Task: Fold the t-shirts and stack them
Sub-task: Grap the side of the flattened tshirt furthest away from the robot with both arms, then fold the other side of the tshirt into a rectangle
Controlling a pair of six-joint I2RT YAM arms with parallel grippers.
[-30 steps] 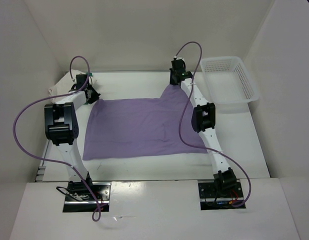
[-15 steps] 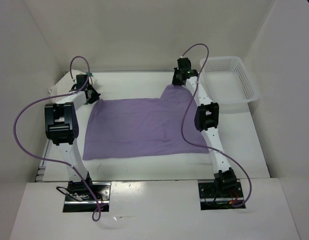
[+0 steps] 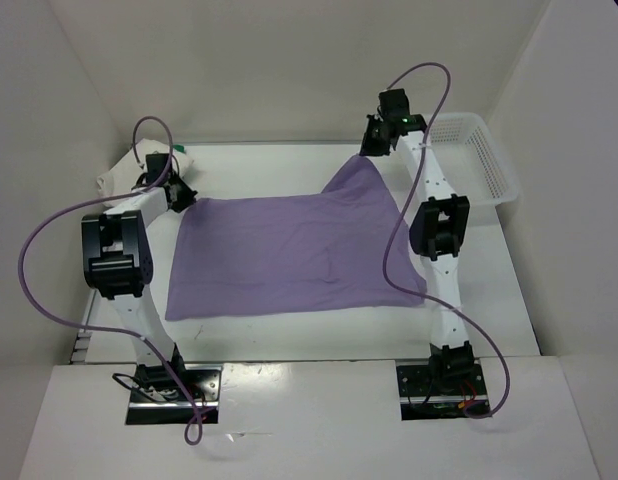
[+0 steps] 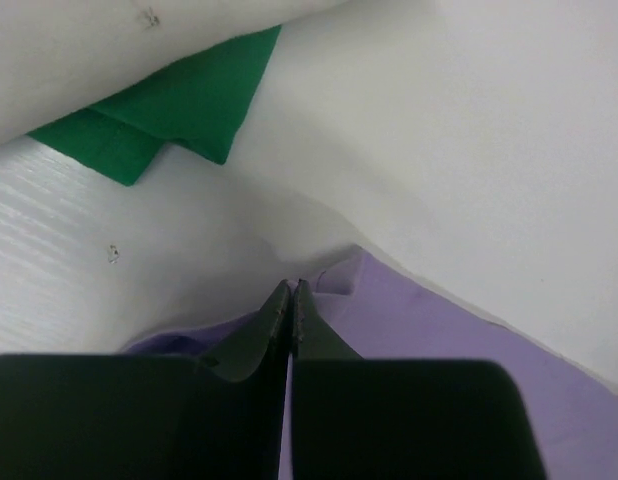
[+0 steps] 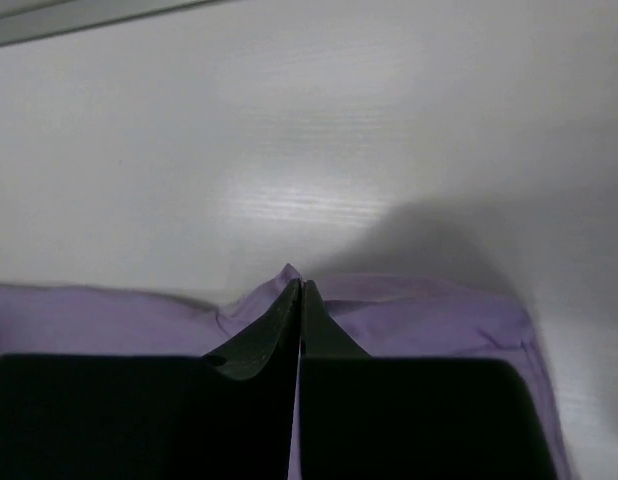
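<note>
The lavender t-shirt (image 3: pixel 279 250) lies spread flat across the middle of the table. My right gripper (image 3: pixel 372 150) is shut on its far right corner and holds that corner lifted off the table; the pinch shows in the right wrist view (image 5: pixel 296 285). My left gripper (image 3: pixel 186 197) is shut on its far left corner, low at the table, as the left wrist view (image 4: pixel 291 288) shows. The white t-shirt (image 3: pixel 117 178) and the green t-shirt (image 4: pixel 179 110) lie bunched at the far left; only a small green patch (image 3: pixel 179 150) shows from above.
A white plastic mesh basket (image 3: pixel 477 165) stands at the far right, just right of my right gripper. White walls close in the table at the back and both sides.
My right gripper has risen and moved back and to the right, pulling the shirt's far right corner up and stretching it. The left gripper has shifted slightly toward the far left.
</note>
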